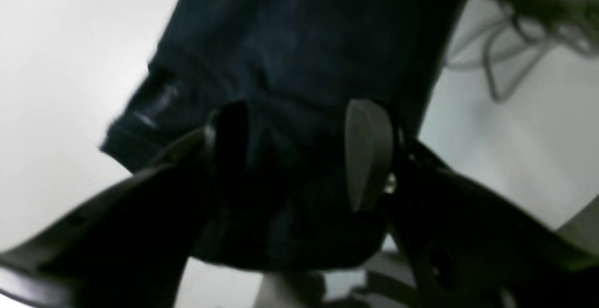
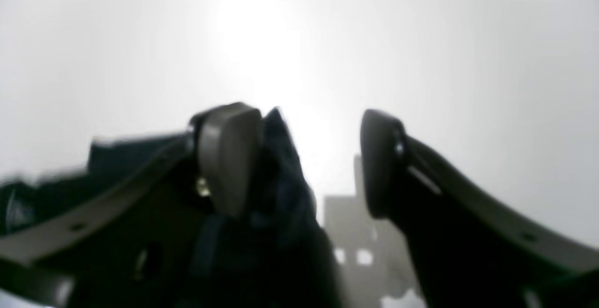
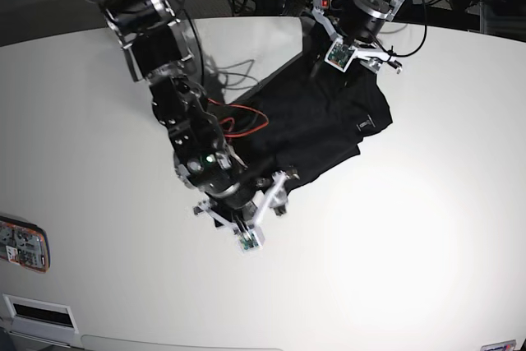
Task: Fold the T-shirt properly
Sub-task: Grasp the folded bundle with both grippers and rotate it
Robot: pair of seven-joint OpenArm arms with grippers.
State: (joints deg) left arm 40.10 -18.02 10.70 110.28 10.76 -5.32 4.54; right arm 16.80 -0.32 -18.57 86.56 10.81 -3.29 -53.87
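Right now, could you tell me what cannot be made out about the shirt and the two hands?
- T-shirt fold layers: base view, black cloth hides creases.
- Left hand: wrist view blurred, grip on cloth unclear.
- Right hand: open; blur hides whether cloth is caught.
- Shirt's near edge: base view, right arm covers it.

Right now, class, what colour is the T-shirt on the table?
Plain black but for a small white mark; the T-shirt shows best in the base view.

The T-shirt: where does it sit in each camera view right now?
Left wrist: T-shirt fills the centre, running between the left claw fingers.
Right wrist: dark fold beside one right claw finger.
Base: spread mid-table.
Shared landmark: white table.
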